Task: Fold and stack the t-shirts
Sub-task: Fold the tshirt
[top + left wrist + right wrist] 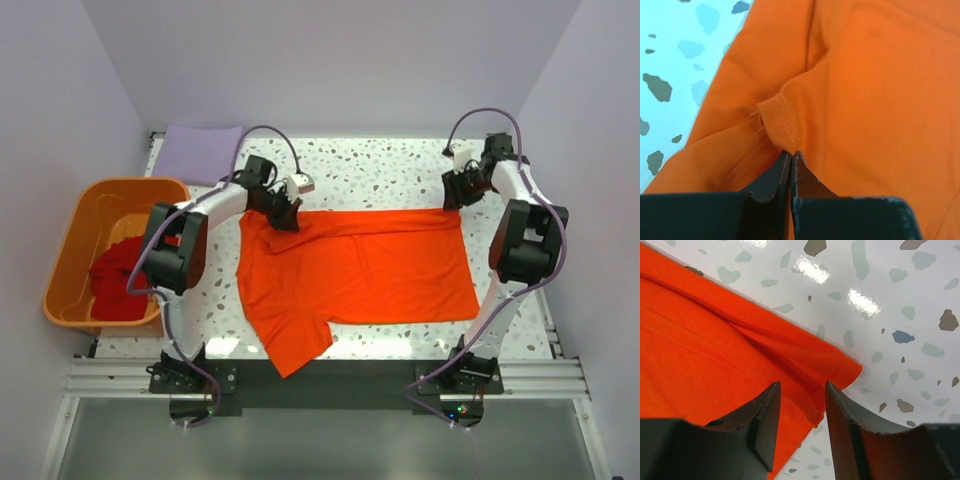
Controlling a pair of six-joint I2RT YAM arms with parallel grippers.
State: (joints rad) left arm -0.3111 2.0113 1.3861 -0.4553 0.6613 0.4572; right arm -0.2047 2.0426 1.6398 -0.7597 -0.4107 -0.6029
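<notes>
The two arms, left (175, 250) and right (525, 245), rise from the near edge of the speckled table (400, 165) and reach to its far half. Between them the orange t-shirt (370, 275) lies spread flat, its long axis running left to right across the table. One sleeve points toward the near edge on the left side. Off the table's left side an orange tub (65, 265) holds the red t-shirt (120, 280) in a heap. The lavender t-shirt (200, 152) sits folded at the far left corner, well apart from the orange one. The relation that matters is the orange t-shirt's far edge: it runs almost straight from one gripper to the other, and the body of the cloth lies on the near side of both. The left gripper (791, 155) is at the far left corner with its jaws pressed together on a small pinch of stitched hem. The right gripper (802, 387) is at the far right corner with its jaws partly apart. They straddle the hemmed corner, with cloth lying between them but not yet clamped. Each arm is nearest its own corner, so the next move probably turns on the right jaws closing before that edge is carried anywhere.
</notes>
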